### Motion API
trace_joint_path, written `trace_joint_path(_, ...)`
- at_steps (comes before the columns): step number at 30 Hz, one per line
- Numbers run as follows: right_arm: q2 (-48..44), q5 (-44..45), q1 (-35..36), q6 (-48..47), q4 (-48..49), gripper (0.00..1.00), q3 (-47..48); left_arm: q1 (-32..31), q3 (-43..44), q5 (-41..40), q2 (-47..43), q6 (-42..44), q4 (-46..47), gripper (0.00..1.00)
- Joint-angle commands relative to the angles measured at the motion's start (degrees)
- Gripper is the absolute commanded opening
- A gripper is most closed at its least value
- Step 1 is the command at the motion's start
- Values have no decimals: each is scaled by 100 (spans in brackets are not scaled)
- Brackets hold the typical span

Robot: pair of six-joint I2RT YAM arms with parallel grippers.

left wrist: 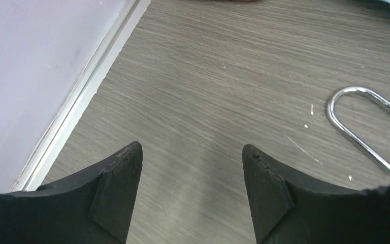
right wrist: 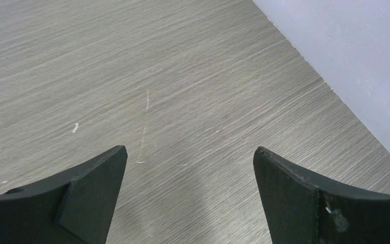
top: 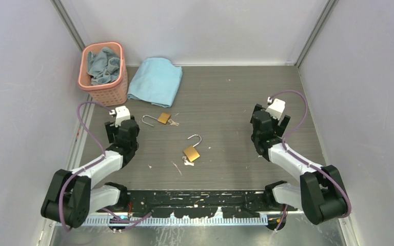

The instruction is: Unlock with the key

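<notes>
Two brass padlocks lie on the grey table. The far one [top: 163,118] has a long silver shackle [top: 149,120] and a key at its right side. The near one [top: 192,152] has its shackle swung open and a key at its lower left. My left gripper [top: 120,125] is open and empty, left of the far padlock; its wrist view shows the shackle loop [left wrist: 361,119] to the right of the fingers. My right gripper [top: 264,125] is open and empty over bare table, well right of both padlocks.
A pink basket [top: 103,73] with grey-blue cloths stands at the back left. A light blue folded cloth [top: 156,80] lies beside it. White walls enclose the table on the left [left wrist: 35,76], right [right wrist: 355,61] and back.
</notes>
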Motion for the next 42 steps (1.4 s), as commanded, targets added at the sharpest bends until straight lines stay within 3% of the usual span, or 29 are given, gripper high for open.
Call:
trace_joint_path(1,21,-709,-382,-760,1965,100,-597,398,-115,664,412,388,1841,71)
trace_joint_path(4,266,-1354,-706,-717,2892,100,-989,518,-154,868,912,482,2464,71)
trace_joint_path(16,1505,-2295,-1429,-834,4195,100,-1077,970,-347,1784,1909,637,4227,73)
trace_joint_path(18,1683,-2508,-1536,-787,4263,100,-1061,982,-292,1887,1958,680,4098,76)
trace_joint_path(20,1923,-2636,-1602,-757,4445,100,-1071,1009,-201,2007,1949,660,3918,97)
trace_joint_path(21,2006,-2681,-1621,-748,4494,100,-1063,1043,-171,2073,1998,671,3937,99)
trace_joint_path(28,2135,-2983,-1721,-773,4409,100,-969,1188,-40,2791,2198,758,3792,100)
trace_joint_path(31,2131,-3003,-1725,-777,4382,100,-958,1337,-293,2844,2480,657,4567,100)
trace_joint_path(33,2137,-2994,-1732,-773,4362,100,-948,1342,-244,3051,2404,680,4331,96)
trace_joint_path(42,2129,-2963,-1729,-773,4372,100,-962,1345,-258,3045,2439,700,4420,100)
